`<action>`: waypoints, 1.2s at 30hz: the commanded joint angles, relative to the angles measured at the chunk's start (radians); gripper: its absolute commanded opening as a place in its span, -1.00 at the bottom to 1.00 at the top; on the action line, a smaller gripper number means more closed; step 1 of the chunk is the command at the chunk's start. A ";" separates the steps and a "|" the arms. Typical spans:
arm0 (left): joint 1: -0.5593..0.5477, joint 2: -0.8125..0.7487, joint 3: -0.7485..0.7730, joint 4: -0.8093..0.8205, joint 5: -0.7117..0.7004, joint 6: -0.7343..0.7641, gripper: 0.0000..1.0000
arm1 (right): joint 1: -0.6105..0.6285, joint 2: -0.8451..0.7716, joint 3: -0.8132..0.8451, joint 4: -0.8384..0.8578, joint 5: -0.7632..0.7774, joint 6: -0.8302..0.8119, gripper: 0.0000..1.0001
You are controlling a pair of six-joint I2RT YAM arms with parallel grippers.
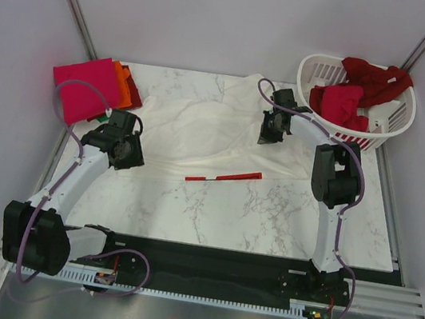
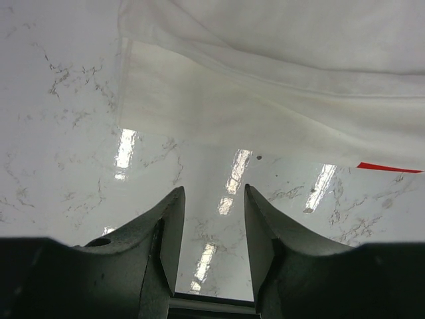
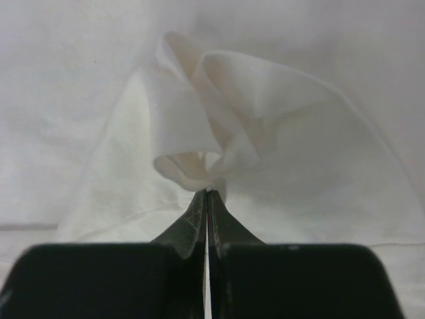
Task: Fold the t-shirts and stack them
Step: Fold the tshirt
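Note:
A cream-white t-shirt (image 1: 201,129) lies spread on the marble table (image 1: 268,217), its hem edge (image 2: 265,86) showing in the left wrist view. My right gripper (image 1: 272,132) is shut on a pinched-up fold of this shirt (image 3: 199,133), the jaws (image 3: 208,189) pressed together with cloth bunched at their tips. My left gripper (image 1: 127,146) hovers at the shirt's left edge, open (image 2: 212,193), with only bare table between its fingers. A folded magenta t-shirt (image 1: 83,82) sits on an orange one (image 1: 125,87) at the far left.
A white slatted basket (image 1: 317,63) at the back right holds a crimson t-shirt (image 1: 341,103) and a dark red one (image 1: 375,78). A thin red strip (image 1: 222,176) lies just in front of the white shirt, and its end (image 2: 388,167) shows in the left wrist view.

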 commanded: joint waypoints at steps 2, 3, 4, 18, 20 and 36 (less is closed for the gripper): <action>-0.007 0.003 0.013 0.029 -0.022 0.040 -0.04 | -0.002 -0.005 0.049 0.028 -0.050 0.015 -1.00; -0.005 0.002 0.013 0.029 -0.022 0.040 -0.04 | 0.000 -0.002 0.057 0.030 -0.078 0.020 -1.00; -0.008 0.002 0.014 0.029 -0.022 0.040 -0.04 | -0.002 0.004 0.064 0.034 -0.096 0.026 -1.00; -0.016 0.011 0.014 0.027 -0.030 0.043 -0.05 | 0.004 0.270 0.333 0.316 -0.527 0.319 0.29; -0.019 0.011 0.014 0.029 -0.035 0.042 -0.05 | 0.001 0.259 0.333 0.358 -0.514 0.328 0.46; -0.028 0.010 0.008 0.027 -0.074 0.027 -0.05 | -0.018 -0.399 -0.145 0.301 -0.020 0.074 0.85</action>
